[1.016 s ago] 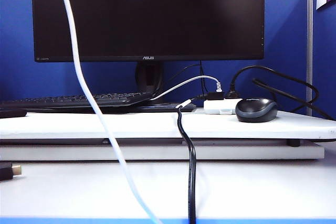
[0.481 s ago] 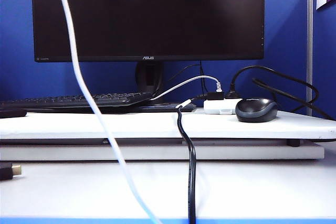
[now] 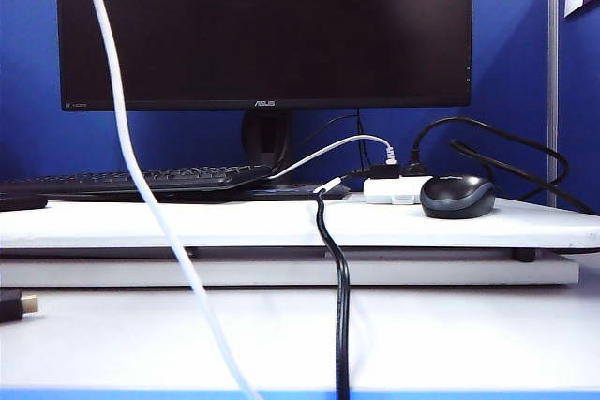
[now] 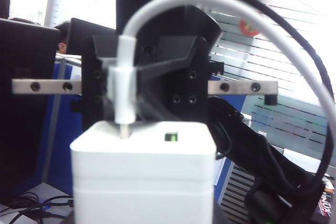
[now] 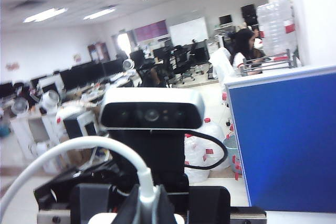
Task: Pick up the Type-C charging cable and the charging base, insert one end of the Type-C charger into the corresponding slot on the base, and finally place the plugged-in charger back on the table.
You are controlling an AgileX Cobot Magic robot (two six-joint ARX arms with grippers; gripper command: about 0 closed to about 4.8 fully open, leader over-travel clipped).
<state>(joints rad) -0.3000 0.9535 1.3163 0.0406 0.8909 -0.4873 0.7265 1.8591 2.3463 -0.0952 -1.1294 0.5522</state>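
Looking at the exterior view first: the only writing I can actually read is the "ASUS" logo on the bottom bezel of the monitor (image 3: pixel 264 25). There's tiny print on the bezel's lower left corner and a poster at the top right edge, both too small to make out.

Neither arm shows up in that view. The Type-C charging cable (image 3: pixel 122 156) hangs in from the top left and swoops down past the front edge of the table (image 3: pixel 469 334). Up on the raised board (image 3: pixel 187 222) sit a keyboard (image 3: pixel 131 178), a black mouse (image 3: pixel 457 197) and, touching the mouse, a small white hub (image 3: pixel 392 191) with black plugs in it. A thick black cable (image 3: pixel 342 306) runs from the hub area down off the front.

The action is up in the air. In the left wrist view the charging base (image 4: pixel 144 177) fills the lower part of the picture, with a small dark port, green inside, on its top face. The right gripper (image 4: pixel 126 85) faces it, fingers pinched tight on the cable's white plug, whose metal tip meets the base.

In the right wrist view the left gripper (image 5: pixel 152 203) sits below its own camera, dark finger blocks on either side of the base, so it's clamped around the block at a middling width.
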